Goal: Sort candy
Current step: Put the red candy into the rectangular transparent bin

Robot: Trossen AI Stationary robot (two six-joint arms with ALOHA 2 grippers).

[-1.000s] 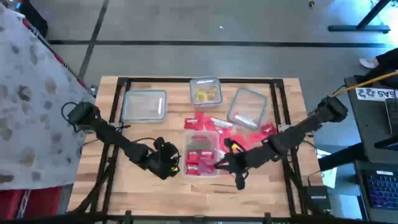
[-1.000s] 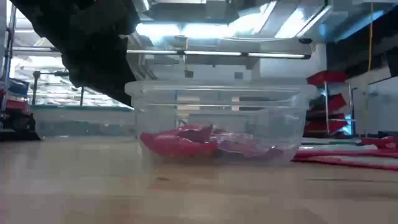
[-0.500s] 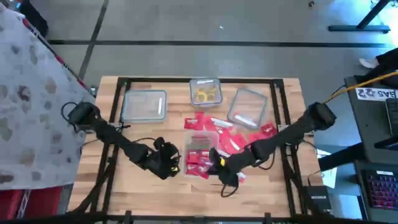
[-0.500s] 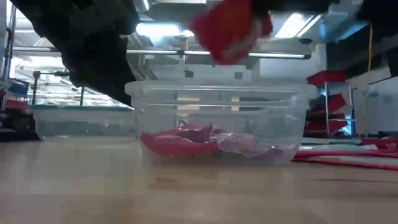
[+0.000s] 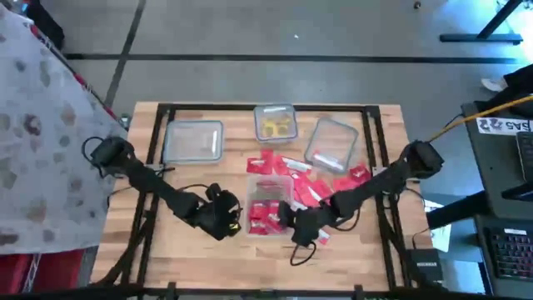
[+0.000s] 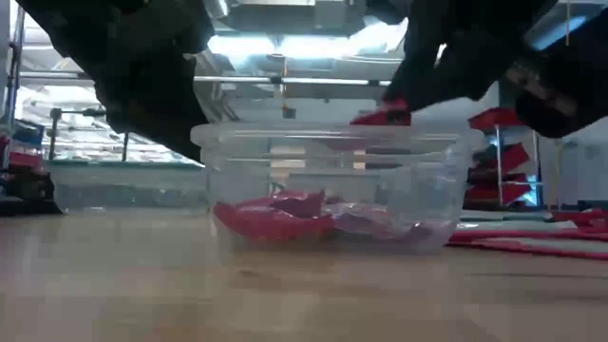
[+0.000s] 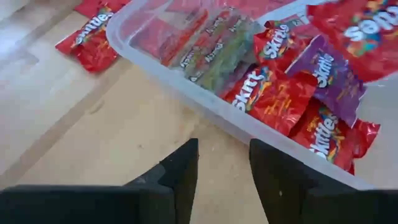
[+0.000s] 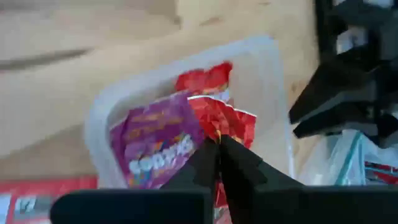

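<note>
A clear tub [image 5: 268,202] near the table's middle holds red and purple candy packets [image 7: 273,93]. More red packets [image 5: 310,185] lie loose on the wood to its right. My right gripper [image 5: 289,218] hangs over the tub's right near part, shut on a red packet [image 8: 219,119]. In the low view that packet [image 6: 384,116] sits at the height of the tub's rim. My left gripper [image 5: 223,215] waits low by the tub's left side, open, with its fingers [image 7: 180,168] over bare wood. My right gripper pinches the red packet by one edge [image 8: 217,135] between its two shut fingers. It comes slanting down from the table's right. The packet is lifted clear and sticks out beyond the fingertips above the tub's inside, over a purple packet [image 8: 158,146].
Three more clear tubs stand along the far side: one at the left [image 5: 193,140], one with yellow pieces [image 5: 275,123], and one at the right [image 5: 331,143]. Many red packets lie outside the middle tub. Bare wood lies near the table's front edge.
My right gripper has kept the red packet over the tub. It has come down from well above the rim to rim height. The left arm has kept still.
</note>
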